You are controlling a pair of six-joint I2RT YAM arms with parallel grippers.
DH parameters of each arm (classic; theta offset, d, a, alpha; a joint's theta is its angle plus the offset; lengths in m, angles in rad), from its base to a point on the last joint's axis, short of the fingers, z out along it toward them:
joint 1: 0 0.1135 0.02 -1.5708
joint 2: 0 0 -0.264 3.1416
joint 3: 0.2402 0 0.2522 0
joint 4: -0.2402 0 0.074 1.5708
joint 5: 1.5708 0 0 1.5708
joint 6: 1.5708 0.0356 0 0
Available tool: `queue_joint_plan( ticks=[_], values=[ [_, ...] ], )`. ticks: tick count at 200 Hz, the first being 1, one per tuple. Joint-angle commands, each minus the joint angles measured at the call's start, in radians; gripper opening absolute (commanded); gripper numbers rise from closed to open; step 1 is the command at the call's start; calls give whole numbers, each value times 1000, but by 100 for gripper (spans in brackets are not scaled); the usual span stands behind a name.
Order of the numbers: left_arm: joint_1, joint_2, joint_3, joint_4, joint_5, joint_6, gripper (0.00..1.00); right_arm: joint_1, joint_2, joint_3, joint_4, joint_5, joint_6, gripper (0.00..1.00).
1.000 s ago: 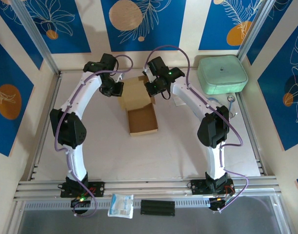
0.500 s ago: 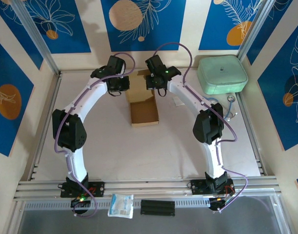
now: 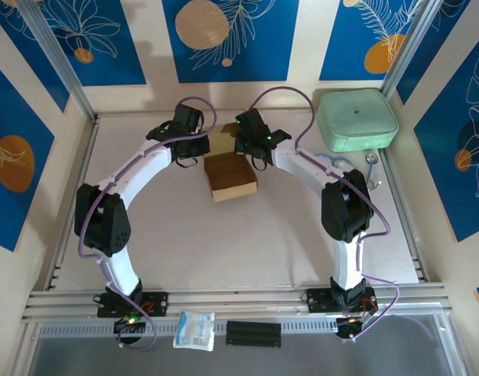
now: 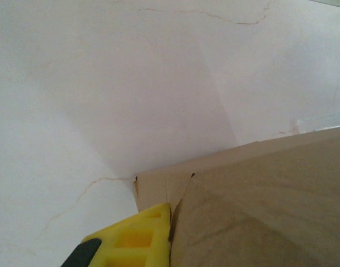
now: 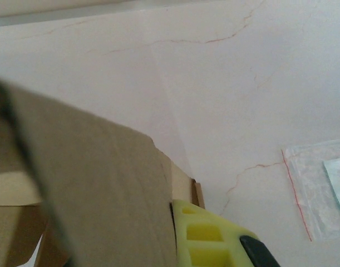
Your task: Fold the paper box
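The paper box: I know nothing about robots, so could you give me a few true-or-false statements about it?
1. The paper box is brown cardboard, open side up. True.
2. The mint-green case sits inside it. False: it stands apart, at the far right.
3. The left end effector and right end effector both hold its far flap. True.
4. Both end effectors are wide open. False: both are shut on the box.

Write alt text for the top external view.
Two white robot arms arch inward, left hand and right hand closed on the far edge of an open brown box on a pale table. A mint-green case sits far right.
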Motion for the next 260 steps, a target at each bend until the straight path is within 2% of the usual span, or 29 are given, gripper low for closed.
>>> queue_joint_plan(
  ticks=[1, 34, 57, 85, 128, 203, 243, 260],
  values=[
    [-28, -65, -44, 57, 24, -67, 9, 26, -38, -91, 42, 21, 12, 0],
    [-48, -96, -79, 75, 37, -110, 9, 80, -88, -211, 148, 103, -62, 0],
    [-55, -99, -72, 77, 61, -154, 10, 100, -94, -235, 168, 135, -83, 0],
    [-65, -95, -84, 75, 28, -195, 9, 124, -116, -291, 233, 153, -107, 0],
    [-77, -96, -112, 125, 59, -278, 10, 164, -178, -424, 367, 174, -163, 0],
    [-101, -83, -88, 143, 78, -260, 9, 200, -232, -552, 394, 217, -133, 0],
    [-115, -143, -230, 165, 84, -268, 10, 236, -236, -584, 406, 269, -123, 0],
    [-122, -175, -276, 180, 121, -270, 14, 256, -236, -598, 412, 305, -129, 0]
  ],
)
